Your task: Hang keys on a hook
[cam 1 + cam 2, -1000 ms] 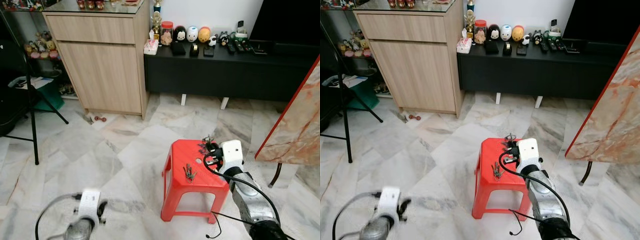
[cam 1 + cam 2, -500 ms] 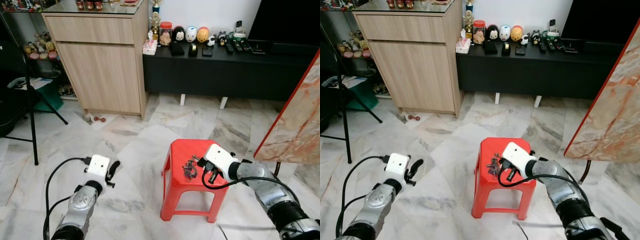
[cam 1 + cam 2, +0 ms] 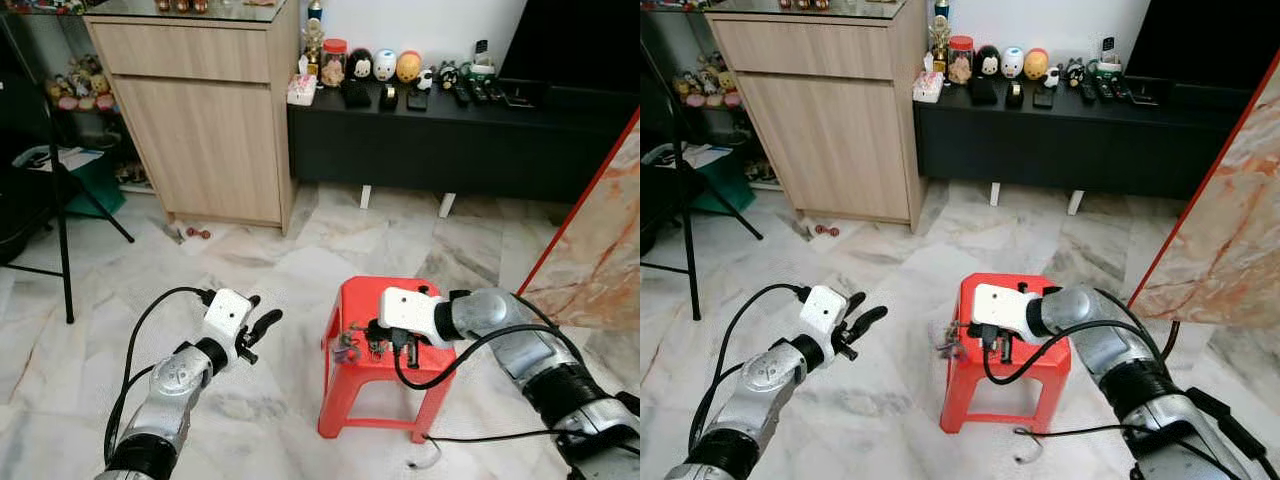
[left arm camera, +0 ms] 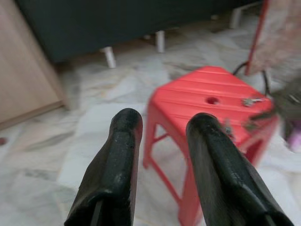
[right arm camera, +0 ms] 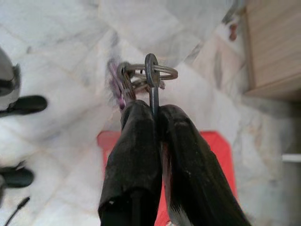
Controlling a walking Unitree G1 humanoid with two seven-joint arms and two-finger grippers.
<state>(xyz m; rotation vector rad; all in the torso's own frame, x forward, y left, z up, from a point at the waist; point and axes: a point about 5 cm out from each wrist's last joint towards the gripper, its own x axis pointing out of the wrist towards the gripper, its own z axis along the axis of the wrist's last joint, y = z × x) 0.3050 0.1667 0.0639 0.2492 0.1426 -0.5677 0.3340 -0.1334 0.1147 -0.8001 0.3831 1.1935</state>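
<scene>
Far left stands a black folding chair (image 3: pixel 65 250) w/ a green box (image 3: pixel 95 190) behind it, then a tall wooden cabinet (image 3: pixel 205 120) w/ small red bits (image 3: pixel 197 234) on the floor at its foot. The left pincer (image 3: pixel 262 322) is up over the marble floor (image 3: pixel 270 270), fingers (image 4: pixel 117 160) spread apart & holding nothing; it points toward the red stool (image 3: pixel 395 385) but is apart from it. Next, at the stool's left edge, the keys (image 5: pixel 141 77) are off the seat & pinched tight in the right pincer (image 3: pixel 352 340): its two black fingers (image 5: pixel 136 155) are clenched on one key's stem, & the ring w/ a purple bit hangs past the tips. So the pick-up looks done, I think. The hanging is not done yet, & I can't spot a hook anywhere, so the robot prob has to find one 1st. Behind, a long black TV shelf (image 3: pixel 450 140) holds jars, round toy heads (image 3: pixel 385 66) & remotes (image 3: pixel 478 92). On the right a tilted marble slab w/ a red edge (image 3: pixel 590 260) leans close to the right arm & may block a turn that way; a black cable (image 3: pixel 470 436) trails on the floor near the stool legs & could snag
</scene>
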